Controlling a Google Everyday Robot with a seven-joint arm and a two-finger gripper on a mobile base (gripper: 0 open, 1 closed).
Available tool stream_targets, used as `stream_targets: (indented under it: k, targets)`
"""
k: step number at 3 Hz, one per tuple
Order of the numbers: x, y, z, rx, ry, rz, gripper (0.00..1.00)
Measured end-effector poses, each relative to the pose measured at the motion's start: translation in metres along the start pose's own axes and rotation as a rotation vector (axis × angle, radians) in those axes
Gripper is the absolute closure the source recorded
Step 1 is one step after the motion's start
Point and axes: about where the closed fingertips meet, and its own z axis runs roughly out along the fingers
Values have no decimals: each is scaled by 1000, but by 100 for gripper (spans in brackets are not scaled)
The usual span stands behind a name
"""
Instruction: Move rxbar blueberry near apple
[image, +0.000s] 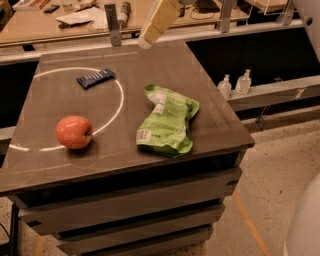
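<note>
The rxbar blueberry, a small flat dark navy-blue bar, lies at the back left of the dark table, just inside a white circle line. The apple, round and red-orange, sits near the front left, well in front of the bar. My gripper, pale yellow, hangs above the table's back edge near the middle. It is to the right of and behind the bar and touches nothing.
A large light-green snack bag lies right of the table's middle. Two small clear bottles stand on a low ledge to the right. A bench with tools and papers runs behind the table.
</note>
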Motion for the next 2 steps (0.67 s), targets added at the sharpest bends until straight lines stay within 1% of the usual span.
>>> stream_targets:
  k: [1, 2]
  targets:
    - [-5, -4, 15, -14, -88, -21, 0]
    - [-10, -20, 46, -22, -174, -11, 0]
